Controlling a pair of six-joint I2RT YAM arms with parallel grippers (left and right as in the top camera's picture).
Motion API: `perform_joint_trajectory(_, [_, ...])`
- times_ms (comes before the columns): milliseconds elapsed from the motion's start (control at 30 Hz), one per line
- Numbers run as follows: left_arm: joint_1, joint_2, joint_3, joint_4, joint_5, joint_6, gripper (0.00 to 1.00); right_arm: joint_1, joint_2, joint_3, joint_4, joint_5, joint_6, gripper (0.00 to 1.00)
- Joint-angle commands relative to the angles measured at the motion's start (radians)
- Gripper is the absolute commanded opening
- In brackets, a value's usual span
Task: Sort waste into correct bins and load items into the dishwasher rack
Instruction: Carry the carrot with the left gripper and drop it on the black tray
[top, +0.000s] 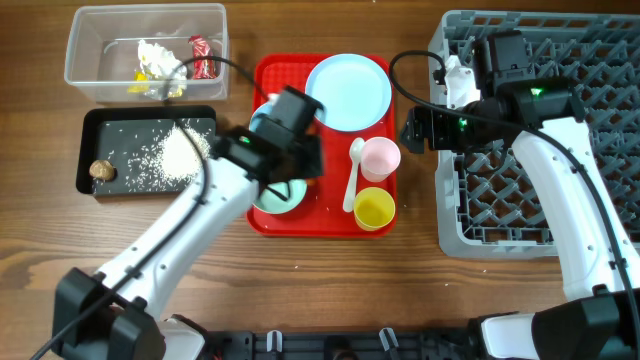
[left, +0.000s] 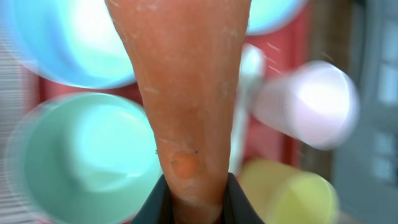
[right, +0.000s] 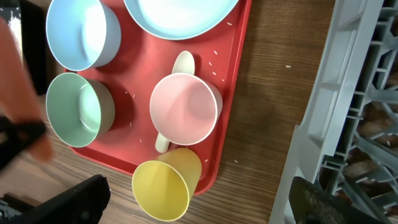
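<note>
The left gripper (top: 284, 160) is clamped on the orange carrot (left: 193, 93). The carrot's thick body fills the middle of the left wrist view, and the dark fingers pinch it at the bottom edge. In the overhead view the left arm reaches from the lower left corner diagonally up to the centre. Its wrist is above the left side of the red tray (top: 268, 218), over the mint-green bowl (right: 78, 109) and the pale blue bowl (right: 81, 31). The right arm climbs from the lower right corner along the grey dishwasher rack (top: 560, 215), then bends left. The right gripper (top: 412, 128) sits right of centre between rack and tray, near the pink cup (top: 380, 156), its fingers spread wide and holding nothing
</note>
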Motion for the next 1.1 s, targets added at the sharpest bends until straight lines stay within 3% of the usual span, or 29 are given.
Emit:
perform_joint_trajectory(0, [0.137,-0.027,0.018,-0.039,-0.103,0.017,0.04,-0.002,0.003,-0.002,-0.005,0.018,0.011,0.95])
perform_joint_trajectory(600, [0.728,0.089,-0.064,-0.014,-0.136,0.058,0.04,-0.002,0.003,-0.002,-0.004,0.018,0.011,0.95])
perform_joint_trajectory(1067, [0.785,0.276,-0.066,0.124,-0.131,0.064,0.04,-0.002,0.003,-0.002,-0.034,0.018,0.011,0.95])
